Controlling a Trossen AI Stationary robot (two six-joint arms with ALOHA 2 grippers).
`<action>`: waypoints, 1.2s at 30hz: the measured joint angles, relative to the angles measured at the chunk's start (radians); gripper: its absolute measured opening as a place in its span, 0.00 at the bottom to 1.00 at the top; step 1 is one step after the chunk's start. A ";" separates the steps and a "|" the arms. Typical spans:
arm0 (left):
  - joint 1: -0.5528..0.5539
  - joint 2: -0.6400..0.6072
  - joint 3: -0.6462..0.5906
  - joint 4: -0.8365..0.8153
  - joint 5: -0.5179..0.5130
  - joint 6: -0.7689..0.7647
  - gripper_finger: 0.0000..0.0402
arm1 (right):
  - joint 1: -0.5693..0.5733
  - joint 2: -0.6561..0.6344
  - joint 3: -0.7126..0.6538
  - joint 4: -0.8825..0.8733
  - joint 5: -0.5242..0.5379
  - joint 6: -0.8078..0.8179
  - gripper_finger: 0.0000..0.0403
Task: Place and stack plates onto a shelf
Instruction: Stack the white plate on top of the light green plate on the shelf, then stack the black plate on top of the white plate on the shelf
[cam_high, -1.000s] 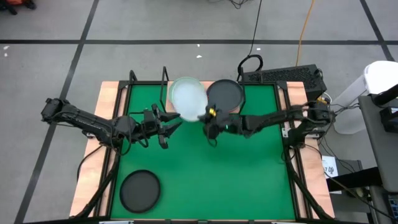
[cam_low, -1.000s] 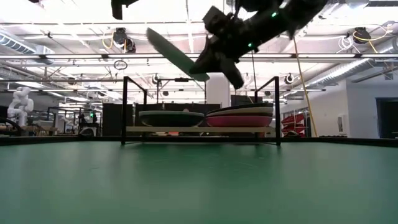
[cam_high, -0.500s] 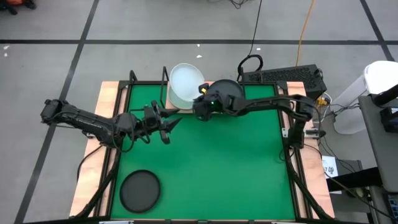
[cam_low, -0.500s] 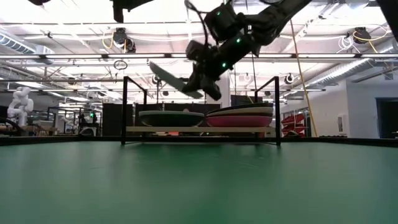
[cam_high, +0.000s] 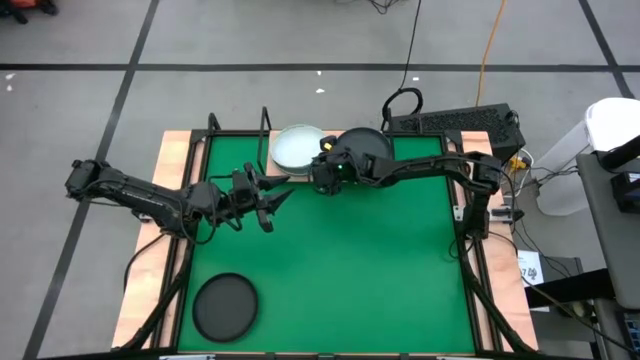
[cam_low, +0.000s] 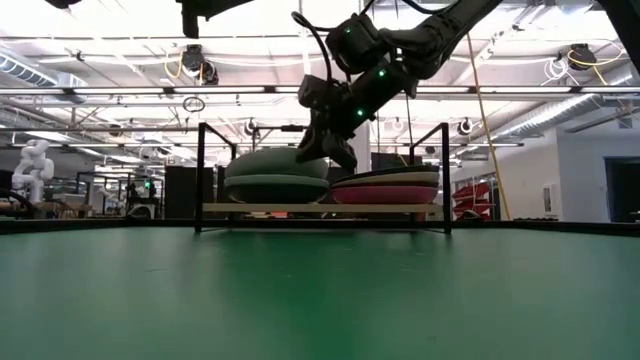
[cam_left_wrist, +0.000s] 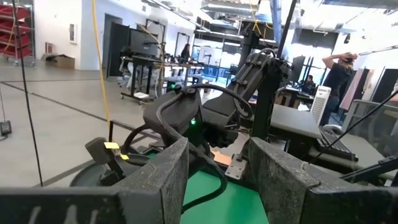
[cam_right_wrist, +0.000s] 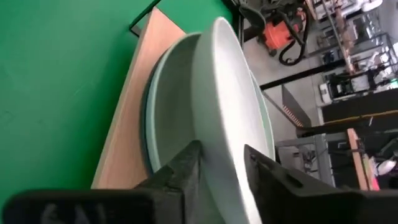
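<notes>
releasing white plate (cam_high: 296, 147) rim from right jaws (cam_high: 322, 172), plate tilted over shelf (cam_low: 320, 208); left jaws (cam_high: 272, 198) open, empty

My right gripper (cam_low: 322, 150) releases the rim of a pale plate (cam_low: 277, 163), tilted atop the left stack on the shelf (cam_low: 325, 208), beside the magenta plate (cam_low: 385, 193)

The setting was a robotics lab or industrial workshop. The low view showed a high ceiling with exposed trusses (cam_low: 120, 90) and strip lighting across the upper frame, and a white humanoid robot (cam_low: 30, 165) at far left. The left wrist view showed a polished concrete floor (cam_left_wrist: 56, 112), red shelving (cam_left_wrist: 15, 31) at upper left, workbenches, and people (cam_left_wrist: 339, 78) (standing, at right).
</notes>
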 joint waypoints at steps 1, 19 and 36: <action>0.000 0.000 0.000 0.000 0.000 -0.001 0.43 | 0.002 -0.002 0.000 -0.005 0.002 0.008 0.27; -0.053 0.027 0.341 -0.910 0.016 -0.302 0.43 | 0.280 -0.561 -0.275 -0.257 -0.030 0.312 0.31; 0.034 0.319 0.330 -1.511 0.861 -0.445 0.43 | 0.520 -0.955 -0.669 0.103 -0.027 0.412 0.31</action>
